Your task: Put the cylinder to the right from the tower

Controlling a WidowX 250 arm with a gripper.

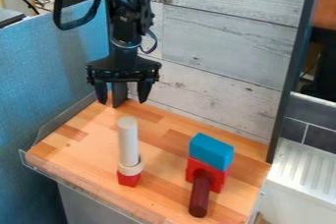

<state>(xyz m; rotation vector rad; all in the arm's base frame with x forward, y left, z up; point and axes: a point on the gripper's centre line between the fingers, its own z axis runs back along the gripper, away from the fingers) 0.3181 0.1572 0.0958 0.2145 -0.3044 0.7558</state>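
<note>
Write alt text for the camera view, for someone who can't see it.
A black robot gripper, jaws open, hangs above a wooden table where a slim white cylinder stands upright on a cream ring atop a small red block. To the right in the picture, a blue block sits on a larger red block, with a dark red cylinder in front.

1 tall, smooth white cylinder point(128, 139) stands upright at the top of the left tower, on 1 short, round off-white piece point(132, 170) above 1 small red block point(128, 179), near the front of the desk point(78, 147). To the right, well apart, 1 blue rectangular block point(211, 151) sits on 1 red block point(218, 181); 1 dark red cylinder point(199, 197) lies against its front, its near end towards the camera.
</note>
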